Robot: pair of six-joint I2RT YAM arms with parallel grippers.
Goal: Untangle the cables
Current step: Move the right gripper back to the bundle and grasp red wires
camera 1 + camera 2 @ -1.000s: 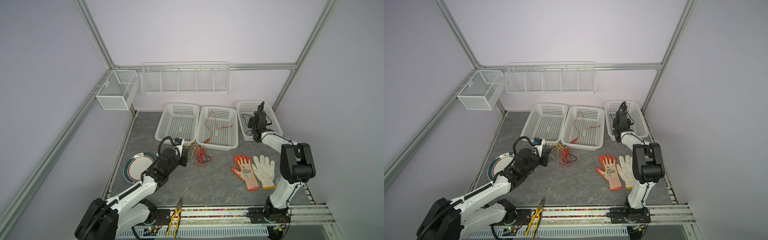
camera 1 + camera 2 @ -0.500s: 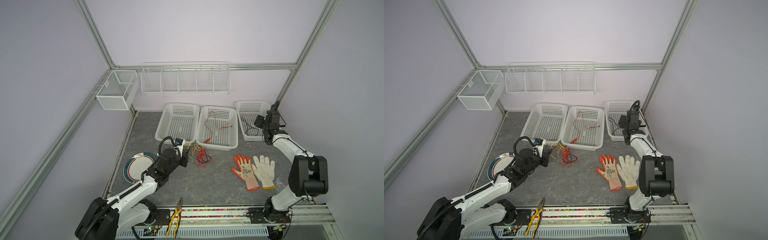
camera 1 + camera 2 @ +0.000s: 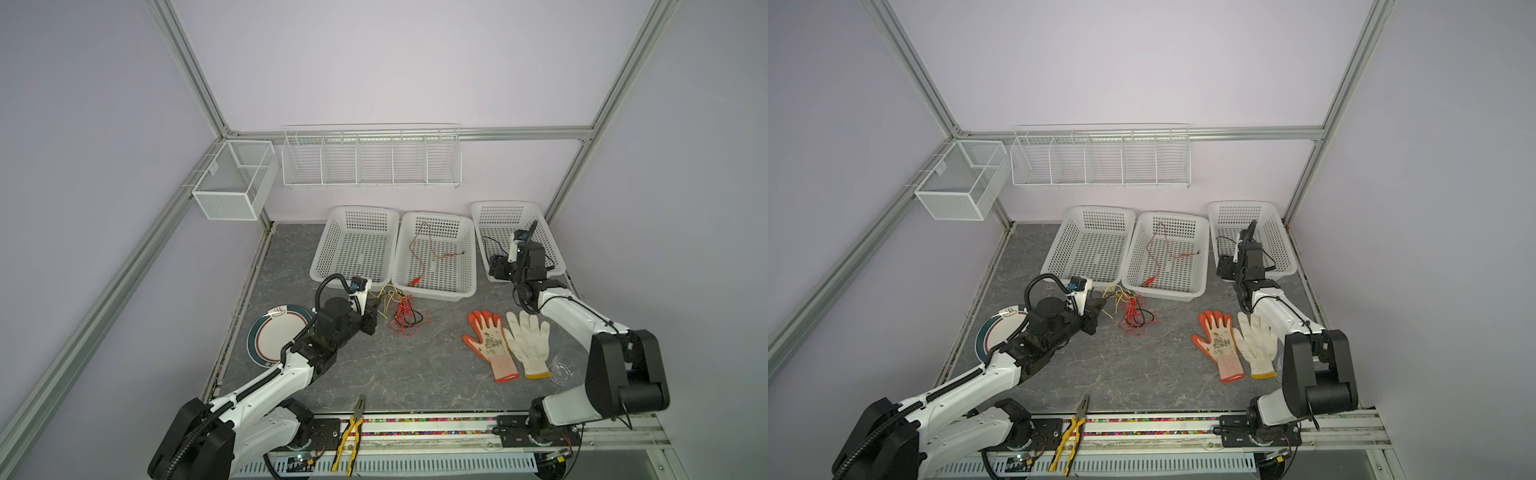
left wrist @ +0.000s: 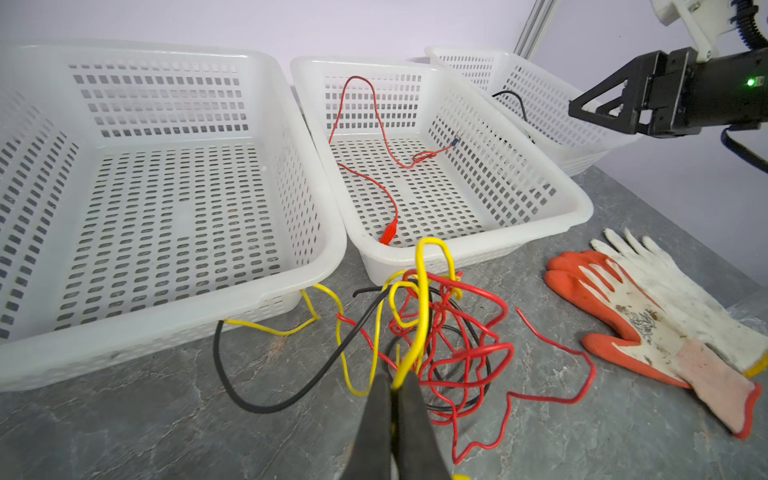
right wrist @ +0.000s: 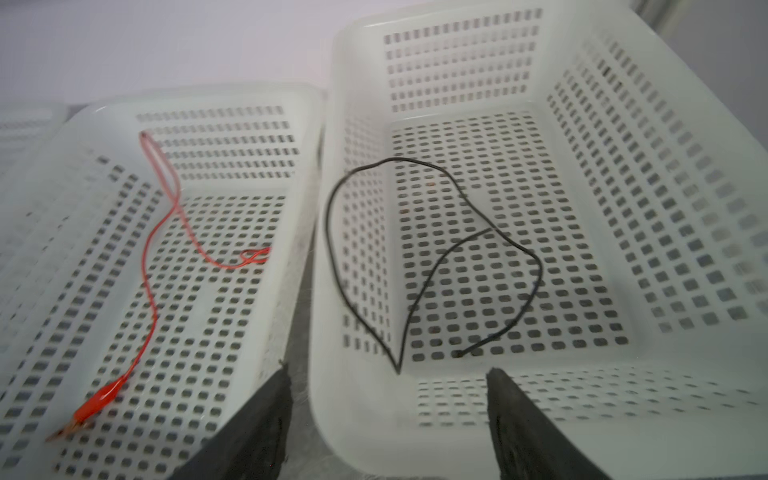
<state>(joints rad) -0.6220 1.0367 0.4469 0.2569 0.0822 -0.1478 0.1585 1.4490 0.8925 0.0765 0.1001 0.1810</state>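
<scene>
1. Thin, string-like cables (image 3: 402, 316) in red, yellow and black are seen knotted in a loose heap at the centre of both top views. The heap is on the grey marbled tabletop (image 3: 395, 374), just in front of the white perforated plastic baskets (image 3: 326, 249).
2. A yellow cable (image 4: 420, 291) from the heap is pinched in the closed left gripper (image 4: 395, 380).
3. The right gripper (image 5: 388, 370) is spread wide with nothing in it, at the near rim of the right-hand basket (image 5: 685, 174). A looped black cable (image 5: 327, 224) is laid inside.
4. A red cable (image 4: 388, 235) with a red clip end is laid in the middle basket (image 4: 582, 212).
5. The right wrist view is blurred.
6. The striped plate (image 3: 270, 336) is partly hidden by the left arm (image 3: 266, 386).
7. A clear glass item (image 3: 565, 365) beside the right arm (image 3: 573, 316) cannot be made out.
</scene>
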